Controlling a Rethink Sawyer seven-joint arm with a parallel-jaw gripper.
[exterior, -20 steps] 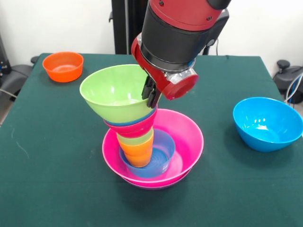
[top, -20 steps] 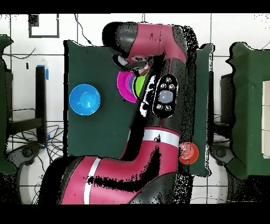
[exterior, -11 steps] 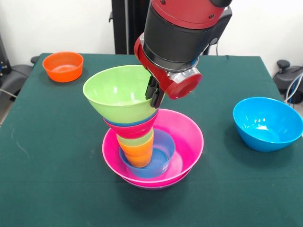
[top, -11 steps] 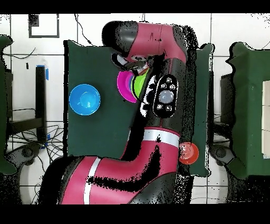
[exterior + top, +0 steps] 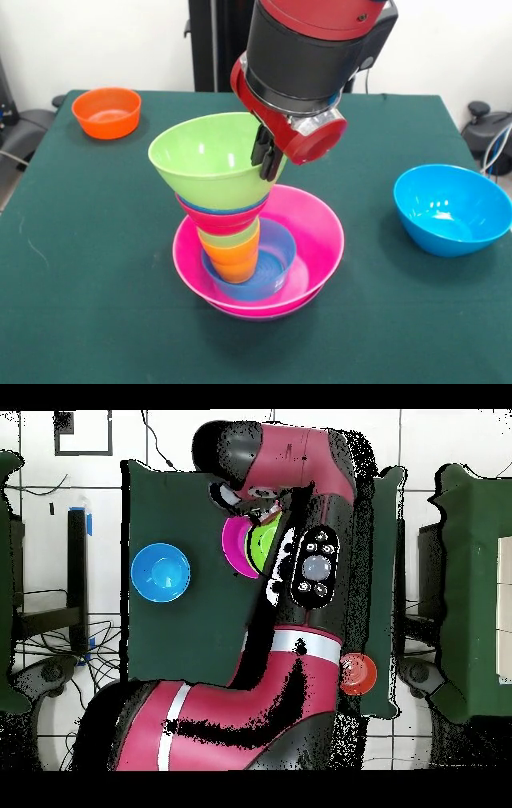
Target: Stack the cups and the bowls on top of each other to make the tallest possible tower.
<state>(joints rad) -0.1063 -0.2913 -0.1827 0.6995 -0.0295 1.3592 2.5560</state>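
End effector: the end effector (image 5: 270, 157) pinches the right-hand rim of the lime green bowl (image 5: 210, 160), dark fingers closed over the wall, one inside and one outside.
Held bowl: sits on top of the tower (image 5: 232, 232), tipped to the left.
Tower: red and blue small bowls, then the light green cup (image 5: 231, 236) and orange cup (image 5: 234, 262), standing in a blue bowl inside the pink bowl (image 5: 316, 240) at mid-desk.
Handling: probably light, stiff, glossy plastic, so slippery; the thin rim is the only real hold, and the narrow cups look a tippy base.
Loose pieces: sky-blue bowl (image 5: 452, 208) well right, orange bowl (image 5: 106, 111) at far left corner of the desk (image 5: 96, 264).
Change: over the last second the lime bowl has shifted right and sits more level; the arm has risen slightly.
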